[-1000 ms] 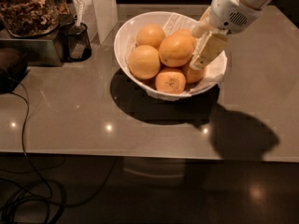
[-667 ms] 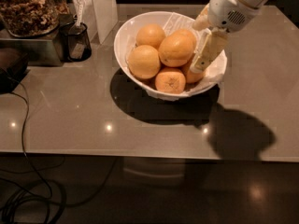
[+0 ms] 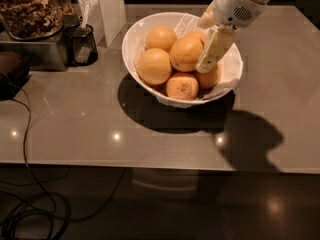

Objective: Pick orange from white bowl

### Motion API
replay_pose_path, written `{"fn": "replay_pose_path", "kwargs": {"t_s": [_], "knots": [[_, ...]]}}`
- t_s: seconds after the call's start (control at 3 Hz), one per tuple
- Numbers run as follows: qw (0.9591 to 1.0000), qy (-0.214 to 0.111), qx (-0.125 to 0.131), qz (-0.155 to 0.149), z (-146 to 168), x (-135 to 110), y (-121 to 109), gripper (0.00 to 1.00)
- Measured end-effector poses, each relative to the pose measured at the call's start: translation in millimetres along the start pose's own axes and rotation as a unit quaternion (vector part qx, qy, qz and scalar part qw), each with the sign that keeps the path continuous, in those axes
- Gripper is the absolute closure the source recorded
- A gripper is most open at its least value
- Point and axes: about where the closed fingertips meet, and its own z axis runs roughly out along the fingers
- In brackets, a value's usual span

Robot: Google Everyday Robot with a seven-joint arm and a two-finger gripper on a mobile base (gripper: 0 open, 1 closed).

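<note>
The white bowl [image 3: 131, 39], lined with crinkled white paper, stands at the back middle of the grey table and holds several oranges. The largest orange [image 3: 185, 53] lies on top, right of centre. My gripper [image 3: 204, 46] reaches down into the bowl from the upper right. It is open. Its cream front finger [image 3: 212, 46] lies against the right side of that orange, and the other finger shows only as a stub behind it. Smaller oranges lie left [image 3: 154, 66], behind [image 3: 161, 36] and in front [image 3: 182, 85].
A glass jar of nuts [image 3: 30, 9] sits on a metal stand at the back left, with a black mesh cup [image 3: 82, 44] and a white box [image 3: 111, 9] beside it. Black cables [image 3: 25, 129] hang over the table's left front. The front edge [image 3: 160, 165] runs across.
My gripper has shifted a little left, bringing the front finger closer against the large orange. The oranges and bowl have not visibly moved.
</note>
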Motion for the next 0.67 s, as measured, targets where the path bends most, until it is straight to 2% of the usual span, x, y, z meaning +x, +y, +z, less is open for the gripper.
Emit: {"fn": "replay_pose_path", "kwargs": {"t_s": [0.67], "knots": [[0.9990, -0.004, -0.045, 0.003, 33.9, -3.0, -28.8, 0.20]]}}
